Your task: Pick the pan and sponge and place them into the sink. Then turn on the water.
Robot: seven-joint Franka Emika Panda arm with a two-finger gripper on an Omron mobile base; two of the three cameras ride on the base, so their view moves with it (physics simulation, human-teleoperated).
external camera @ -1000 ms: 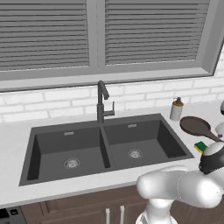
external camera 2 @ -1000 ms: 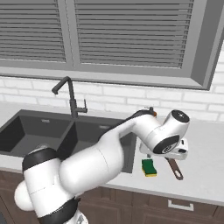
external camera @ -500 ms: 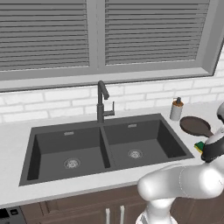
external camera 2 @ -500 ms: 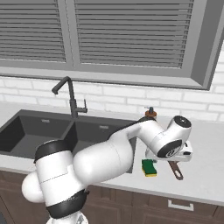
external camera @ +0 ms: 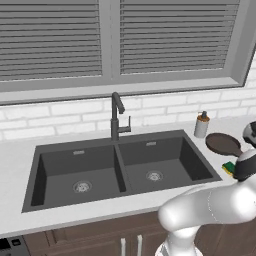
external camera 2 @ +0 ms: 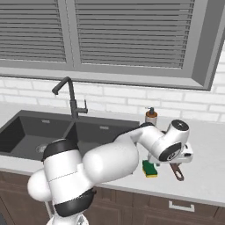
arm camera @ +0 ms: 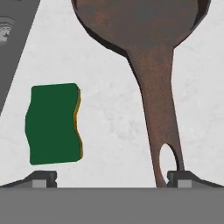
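Observation:
The dark-brown pan (arm camera: 140, 22) lies on the pale counter right of the sink (external camera: 60, 170), its long handle (arm camera: 157, 109) reaching toward me. Left of the handle lies the green-topped sponge (arm camera: 53, 124), flat, with its yellow layer showing at one edge. My gripper (arm camera: 113, 178) hovers open above the counter between them, one fingertip (arm camera: 43, 178) below the sponge, the other (arm camera: 181, 178) at the handle's holed end. From the right base view the gripper (external camera 2: 179, 159) hangs over the pan handle (external camera 2: 177, 171) beside the sponge (external camera 2: 149, 168). The dark gooseneck faucet (external camera: 116, 115) stands behind the divider.
A beige soap bottle (external camera: 201, 125) stands behind the pan (external camera: 222, 144) by the brick wall. The sink's right basin (external camera: 160, 162) lies just left of the sponge (external camera: 229, 167). My white arm curves low across the counter's front edge.
The hand has drifted a little further right and settled lower over the pan handle and sponge. Pan and sponge lie where they were; nothing was grasped.

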